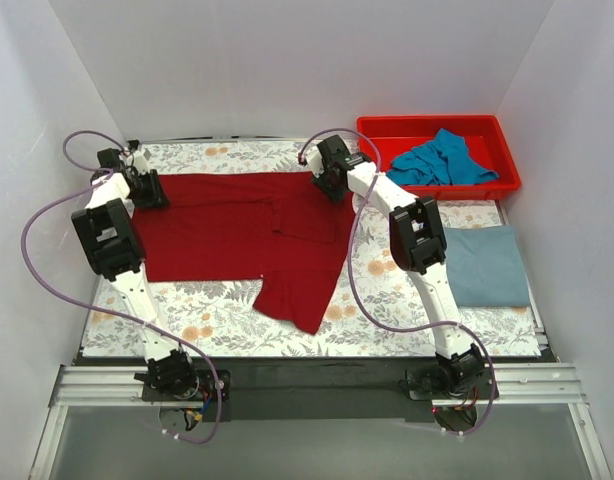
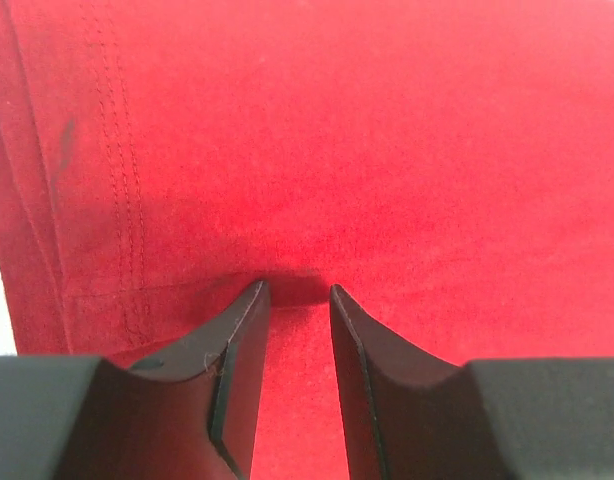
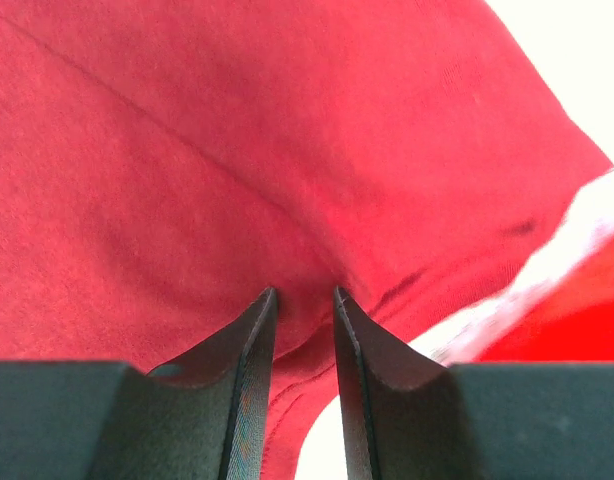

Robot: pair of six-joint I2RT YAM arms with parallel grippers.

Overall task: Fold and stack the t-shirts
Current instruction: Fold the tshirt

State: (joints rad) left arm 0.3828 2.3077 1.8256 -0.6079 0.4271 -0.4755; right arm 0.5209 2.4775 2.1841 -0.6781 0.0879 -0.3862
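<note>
**A:** What is the overhead camera giving you that the wrist cameras are not?

**B:** It is giving you the whole layout. The dark red t-shirt (image 1: 237, 235) is lying spread across the worktop (image 1: 217, 315), with one flap trailing toward the near edge. The left arm (image 1: 112, 235) is reaching to the shirt's far left corner and the right arm (image 1: 417, 235) to its far right corner. The grey-blue t-shirt (image 1: 484, 265) is lying folded flat on the right side of the worktop, apart from the red one. The teal-blue t-shirt (image 1: 442, 160) is sitting crumpled in the red bin (image 1: 392, 135) at the far right corner.

**A:** And the grip?

**B:** From above you cannot tell, because the wrist housings are covering the tips. The wrist cameras are showing you that. The left fingers (image 2: 222, 380) are standing close together over the red cloth but not pinching it, just beside a line of double stitching. The right fingers (image 3: 237, 380) are also standing close together at a fold of the same shirt near its edge, not pinching it.

**A:** Is anything else showing there?

**B:** Only on the right wrist. Past the shirt's edge you are seeing a pale strip of worktop and a brighter red patch, too blurred to name. The left wrist view is filling almost wholly with red cloth.
</note>
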